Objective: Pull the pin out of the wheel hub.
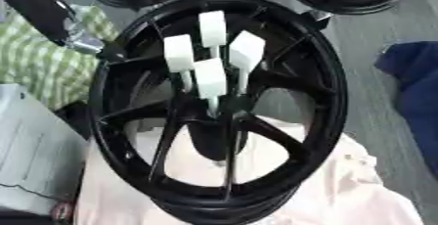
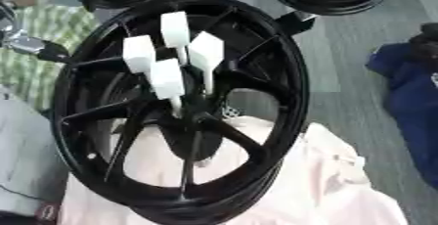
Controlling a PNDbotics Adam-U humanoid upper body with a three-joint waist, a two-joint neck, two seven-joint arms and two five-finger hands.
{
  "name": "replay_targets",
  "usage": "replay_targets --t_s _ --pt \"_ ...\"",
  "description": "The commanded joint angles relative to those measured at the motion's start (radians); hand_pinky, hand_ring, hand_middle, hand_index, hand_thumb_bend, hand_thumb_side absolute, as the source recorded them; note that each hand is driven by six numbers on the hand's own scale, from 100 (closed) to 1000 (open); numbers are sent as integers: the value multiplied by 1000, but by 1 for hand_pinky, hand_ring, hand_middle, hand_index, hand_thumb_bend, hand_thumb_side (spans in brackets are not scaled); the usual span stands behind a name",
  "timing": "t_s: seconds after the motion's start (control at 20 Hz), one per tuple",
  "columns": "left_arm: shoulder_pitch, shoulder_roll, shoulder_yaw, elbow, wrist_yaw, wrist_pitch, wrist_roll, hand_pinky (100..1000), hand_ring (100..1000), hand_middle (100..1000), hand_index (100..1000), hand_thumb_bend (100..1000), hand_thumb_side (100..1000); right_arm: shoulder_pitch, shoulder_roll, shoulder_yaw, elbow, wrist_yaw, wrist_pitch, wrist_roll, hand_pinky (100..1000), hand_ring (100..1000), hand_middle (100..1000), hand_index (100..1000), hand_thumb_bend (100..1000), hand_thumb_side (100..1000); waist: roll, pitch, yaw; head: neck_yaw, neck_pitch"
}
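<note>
The black spoked wheel hub (image 1: pixel 218 106) fills the middle of the view, standing tilted on a pale pink cloth (image 1: pixel 342 185) that spreads below and to its right; a green checked cloth (image 1: pixel 34 62) lies to its left and a dark blue cloth (image 1: pixel 415 87) well off to its right. Four white block-headed pins (image 1: pixel 211 78) stand clustered in the hub's centre, stems down among the spokes; at the hub's upper-left rim a black and silver arm part (image 1: pixel 73 35) touches it, though whether its fingers are open or closed I cannot tell.
</note>
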Motion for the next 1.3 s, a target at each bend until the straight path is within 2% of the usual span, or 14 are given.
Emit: replay_targets --t_s 0.05,0.3,0.85,1.05,1.3 --pt "-30 -3 -8 3 -43 52 12 893 854 735 888 597 589 -8 -28 -4 -19 1 4 1 747 655 645 752 428 470 0 -18 2 5 -2" --pt "-50 -27 -31 -18 -61 137 19 911 867 734 902 647 562 -8 -25 -4 -19 2 10 0 747 655 645 752 432 470 3 -16 3 5 1" --pt "-105 -93 -81 -43 -101 319 -24 913 870 724 883 686 547 -8 -22 -2 -19 -1 19 0 747 656 646 753 434 469 7 -18 7 5 6" --pt "-114 -107 -94 -46 -116 360 -37 904 862 714 870 698 547 -8 -21 -2 -19 -2 21 -1 747 656 646 753 436 469 9 -18 8 4 7" --pt "-111 -114 -106 -37 -152 379 -47 881 821 686 845 701 536 -9 -19 -2 -19 -2 24 -3 747 656 645 752 439 468 10 -14 8 5 9"
